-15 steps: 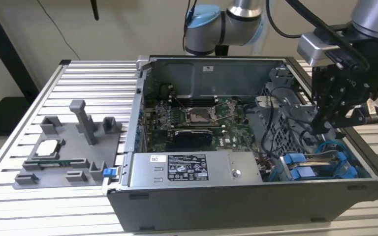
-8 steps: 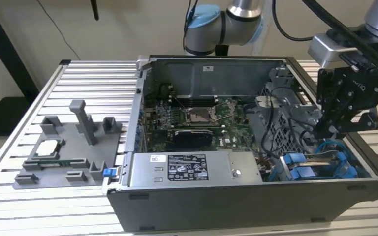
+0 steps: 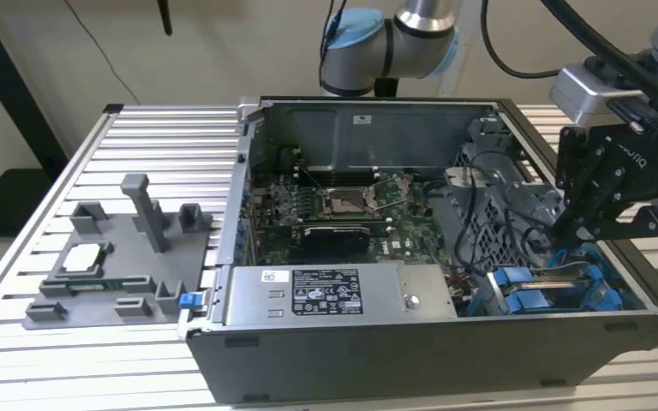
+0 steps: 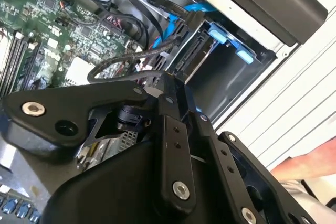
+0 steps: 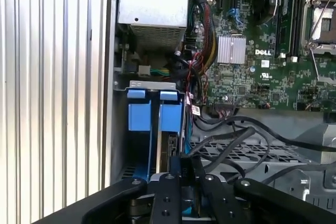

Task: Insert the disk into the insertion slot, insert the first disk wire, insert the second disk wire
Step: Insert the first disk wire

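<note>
The disk [image 5: 169,148] stands on edge in the insertion slot [image 5: 139,113], between the slot's blue clips, in the case's corner at the exterior view's right [image 3: 552,289]. In the second wrist view the disk's connector end [image 4: 195,51] faces the cables. My gripper [image 3: 567,229] hangs just above that end. Its fingers [image 5: 173,174] are drawn close together on the end of a black disk wire [image 5: 220,139] that loops in from the cable bundle. The wire's plug is hidden between the fingers. My gripper's tip [image 4: 169,80] is a short way from the disk's connector.
The open computer case lies on a slatted metal table [image 3: 32,342]. Inside are the motherboard [image 3: 341,210], the silver power-supply box [image 3: 323,295] and a tangle of black cables [image 3: 478,214]. A grey fixture [image 3: 123,257] stands at the exterior view's left. Part of a person's arm [image 4: 307,163] shows beside the case.
</note>
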### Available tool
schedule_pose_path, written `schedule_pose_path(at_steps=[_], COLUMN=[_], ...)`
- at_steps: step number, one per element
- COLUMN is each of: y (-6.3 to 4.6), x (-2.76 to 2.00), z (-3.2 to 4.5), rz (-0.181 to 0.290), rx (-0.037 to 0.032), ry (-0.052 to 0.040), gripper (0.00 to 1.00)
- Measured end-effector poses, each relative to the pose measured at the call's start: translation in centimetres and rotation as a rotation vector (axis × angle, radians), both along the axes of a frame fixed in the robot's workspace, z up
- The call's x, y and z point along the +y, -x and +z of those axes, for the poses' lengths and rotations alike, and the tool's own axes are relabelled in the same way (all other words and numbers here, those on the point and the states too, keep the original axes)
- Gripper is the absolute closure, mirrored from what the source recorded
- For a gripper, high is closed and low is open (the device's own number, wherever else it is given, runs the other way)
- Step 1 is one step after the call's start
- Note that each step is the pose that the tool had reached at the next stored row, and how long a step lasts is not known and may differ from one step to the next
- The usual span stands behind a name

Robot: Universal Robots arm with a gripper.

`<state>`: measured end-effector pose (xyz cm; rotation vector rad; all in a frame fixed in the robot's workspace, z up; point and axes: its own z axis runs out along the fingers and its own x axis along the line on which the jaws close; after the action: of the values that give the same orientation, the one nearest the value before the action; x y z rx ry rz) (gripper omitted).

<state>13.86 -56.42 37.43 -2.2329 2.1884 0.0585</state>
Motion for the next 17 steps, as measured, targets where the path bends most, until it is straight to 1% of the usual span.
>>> schedule_pose_path(at_steps=[3, 6, 14, 17], y=[-0.3, -0.6, -1.4, -1.7], x=[-0.41, -0.81, -1.73, -2.03], z=[-0.15, -0.29, -0.51, -0.60], rz=[0.000, 0.000, 0.000, 0.000], rx=[0.0104, 0.0177, 0.0260, 0.0312], ry=[0.0000, 0.0000, 0.0000, 0.0000], gripper=[1.00, 1.00, 1.00, 1.00])
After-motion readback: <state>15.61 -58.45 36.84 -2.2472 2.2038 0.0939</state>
